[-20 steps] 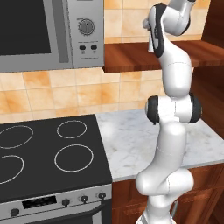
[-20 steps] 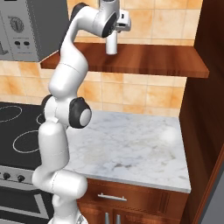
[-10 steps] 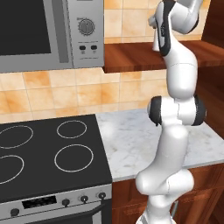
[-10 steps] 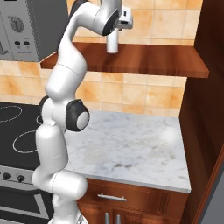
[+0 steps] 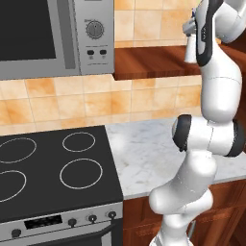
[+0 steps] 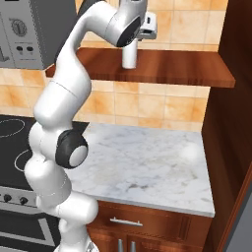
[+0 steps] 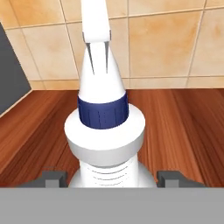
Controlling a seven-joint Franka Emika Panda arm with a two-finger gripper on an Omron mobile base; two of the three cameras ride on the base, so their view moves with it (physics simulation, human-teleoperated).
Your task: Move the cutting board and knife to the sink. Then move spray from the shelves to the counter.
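Spray (image 6: 129, 55) was held upright in gripper at shelves (image 6: 162, 68), against tan tiled wall. Gripper (image 7: 112, 178) held bottle from the front, jaws closed on it, dark fingertips (image 7: 53, 178) flanking bottle's body on either side. Counter (image 6: 142, 165) lay below shelves, beside black stovetop (image 5: 48, 168). Microwave (image 5: 53, 36) hung left of shelves.

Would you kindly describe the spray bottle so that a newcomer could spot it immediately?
Find the reddish-brown wooden shelf on the tiled wall, right of the microwave and above the marble counter. The spray bottle is held upright there by the gripper: slim and white, with a dark blue collar under its nozzle, the only item at that plank.
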